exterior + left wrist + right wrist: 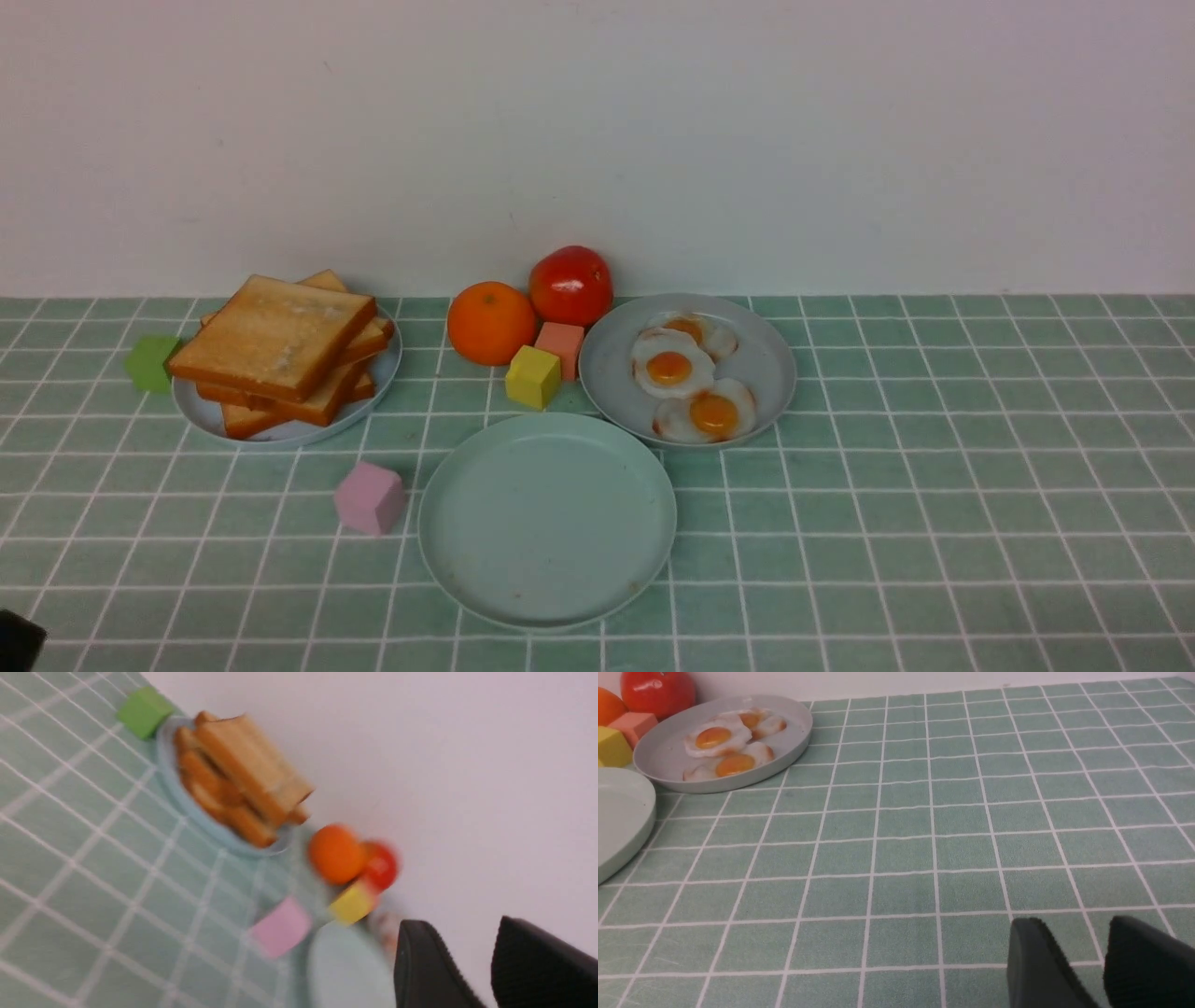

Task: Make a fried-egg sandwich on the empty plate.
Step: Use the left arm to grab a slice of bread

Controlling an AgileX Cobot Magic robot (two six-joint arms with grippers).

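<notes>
The left gripper (462, 927) and right gripper (1073, 926) both stand parted, with nothing between their fingers. Nearest on the checked cloth (934, 523) lies the empty plate (547, 519): round, pale mint, low-rimmed, bare. Beyond it, stacked toast slices (280, 341) sit to the left and three fried eggs (668, 366) to the right.
</notes>
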